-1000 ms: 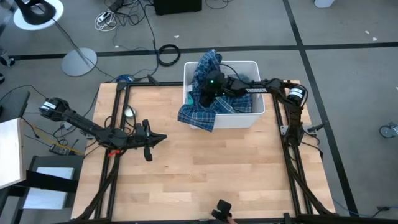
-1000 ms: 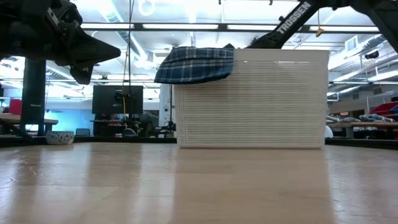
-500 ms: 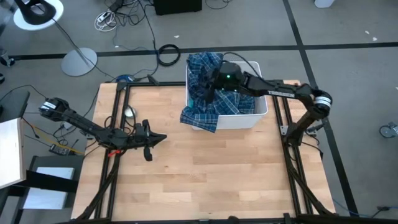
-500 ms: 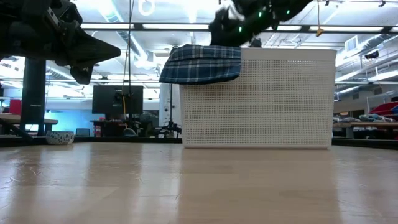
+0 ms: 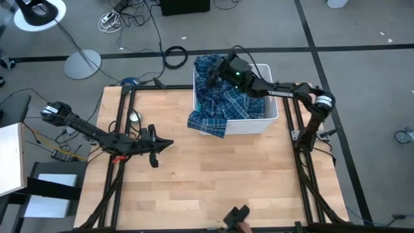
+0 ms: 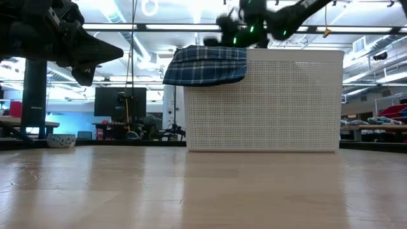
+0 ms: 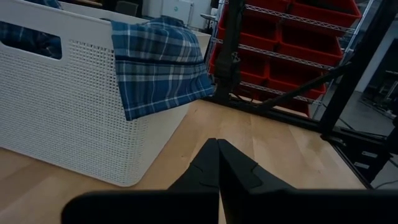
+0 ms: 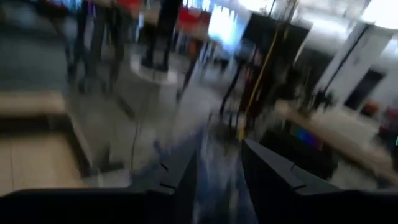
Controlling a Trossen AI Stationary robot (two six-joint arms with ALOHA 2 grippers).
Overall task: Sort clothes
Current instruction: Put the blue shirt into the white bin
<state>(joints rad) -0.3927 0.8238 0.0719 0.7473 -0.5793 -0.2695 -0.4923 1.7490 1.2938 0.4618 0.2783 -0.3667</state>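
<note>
While the left gripper [image 5: 160, 144] rests pinched together, empty, at left of centre, the right gripper [image 5: 223, 68] reaches over the white bin [image 5: 272, 110] at upper centre; its grip cannot be told; plaid shirts [image 5: 217, 103] drape the bin's left rim

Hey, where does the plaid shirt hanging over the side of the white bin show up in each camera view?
High view: the plaid shirt drapes over the bin's left end, top centre.
Low view: it hangs over the upper left corner of the bin.
Left wrist view: it hangs down the bin's near corner, upper middle, beyond the left gripper.
Right wrist view: too blurred to tell.
Shared landmark: the white bin.
</note>
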